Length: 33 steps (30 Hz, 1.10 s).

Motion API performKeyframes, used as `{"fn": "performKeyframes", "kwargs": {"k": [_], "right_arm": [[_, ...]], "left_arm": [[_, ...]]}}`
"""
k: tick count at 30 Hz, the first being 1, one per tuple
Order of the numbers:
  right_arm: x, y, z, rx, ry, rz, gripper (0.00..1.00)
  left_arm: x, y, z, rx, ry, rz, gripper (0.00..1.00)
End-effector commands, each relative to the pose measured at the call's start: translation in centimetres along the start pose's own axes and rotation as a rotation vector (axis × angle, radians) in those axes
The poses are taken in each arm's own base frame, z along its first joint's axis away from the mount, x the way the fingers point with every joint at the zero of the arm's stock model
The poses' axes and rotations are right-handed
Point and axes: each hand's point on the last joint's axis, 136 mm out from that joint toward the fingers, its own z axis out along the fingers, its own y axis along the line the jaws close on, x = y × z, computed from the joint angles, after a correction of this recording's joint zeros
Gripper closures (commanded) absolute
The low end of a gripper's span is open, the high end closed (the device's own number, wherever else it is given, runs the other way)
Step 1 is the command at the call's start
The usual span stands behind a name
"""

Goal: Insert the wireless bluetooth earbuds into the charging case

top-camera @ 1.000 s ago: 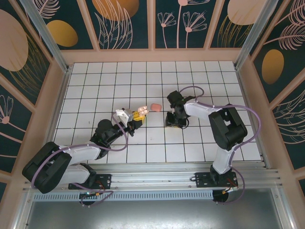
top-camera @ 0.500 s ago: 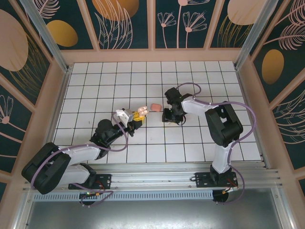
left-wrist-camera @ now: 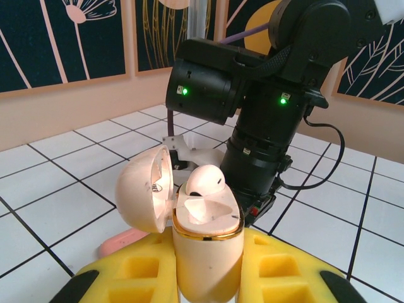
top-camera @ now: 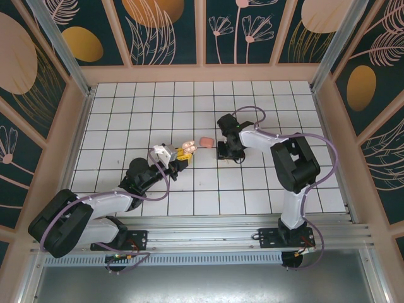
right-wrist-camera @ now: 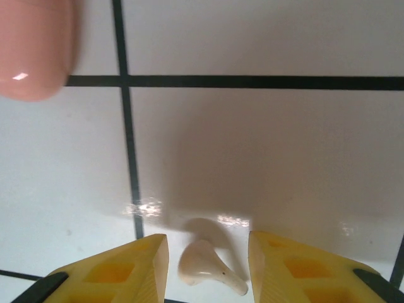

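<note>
left tool (left-wrist-camera: 208, 281): pinching charging case (left-wrist-camera: 208, 243), upright at lower centre, lid swung open leftward, seated earbud (left-wrist-camera: 203, 180) head up | right tool (right-wrist-camera: 207, 246): spread astride loose earbud (right-wrist-camera: 203, 265) lying on bench (right-wrist-camera: 265, 158), bottom centre, stem pointing lower right

The right arm moved. Its right claw (top-camera: 226, 154), hanging low over the white tiles (top-camera: 158, 107) just right of the middle of the surface, crept a little to the left and toward the far side. It ended closer to the small pink object (top-camera: 205, 140) lying on the tiles than it had been a second before. The elbow (top-camera: 293, 165) swung leftward with it, pulling in from the right side of the surface, so the forearm lay at a steeper slant from near right to far left. The purple cable (top-camera: 252, 108) looped over the wrist arched up rounder toward the far wall.
</note>
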Motion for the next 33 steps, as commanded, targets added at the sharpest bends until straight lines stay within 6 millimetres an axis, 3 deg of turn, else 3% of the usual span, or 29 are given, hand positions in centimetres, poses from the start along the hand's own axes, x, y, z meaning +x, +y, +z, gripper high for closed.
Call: {"fn": "performKeyframes", "kwargs": {"k": [1,26,33], "right_arm": [[-0.1,-0.7,0.2,0.058,0.019,-0.028,0.61],[1.3,-0.2,0.7,0.128,0.076,-0.113,0.66],[1.2,-0.9,0.7,0.165,0.071,-0.114,0.70]], "left_arm": [[-1.5,0.1,0.1,-0.006,-0.041,0.029,0.90],[-1.5,0.2,0.2,-0.009,-0.035,0.032,0.90],[-1.6,0.2,0.3,-0.008,-0.033,0.031,0.90]]}}
